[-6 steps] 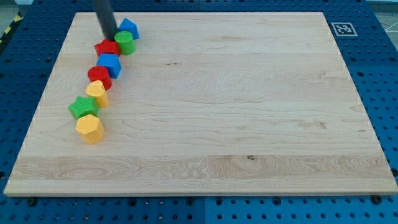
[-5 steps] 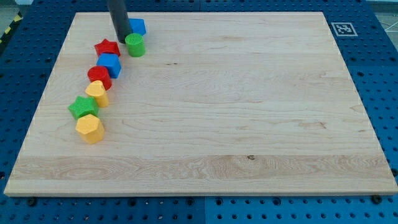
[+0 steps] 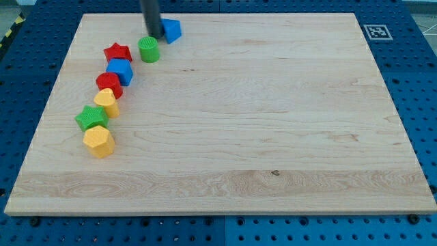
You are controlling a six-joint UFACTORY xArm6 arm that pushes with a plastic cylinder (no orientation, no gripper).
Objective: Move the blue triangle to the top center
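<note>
Currently the blue triangle (image 3: 171,30) is seen near the upper left of the frame, close to the top edge of the wooden board (image 3: 273,123), with my tip (image 3: 155,35) pressed against its left side. No pincer is fitted — the arm ends in a plain dark rod, so nothing is spread or pinched; contact is made by the rod's side alone. Just below and to the left of the tip stands the green cylinder (image 3: 148,49), apart from the triangle. Further down the left side a curving chain is formed by the red star (image 3: 117,52), the blue cube (image 3: 120,71), the red cylinder (image 3: 108,84), a yellow block (image 3: 106,102), the green star (image 3: 91,117) and a yellow hexagonal block (image 3: 98,141).

The task is judged to be under way: the triangle is at about the right height but well left of the top centre, so a rightward push appears to be needed. Several risks can be foreseen. Because the triangle is met on a slanted face, it may be rotated or slipped off the rod — upward, it could be driven off the board's top edge. If contact is lost, the tip may slide past it.
</note>
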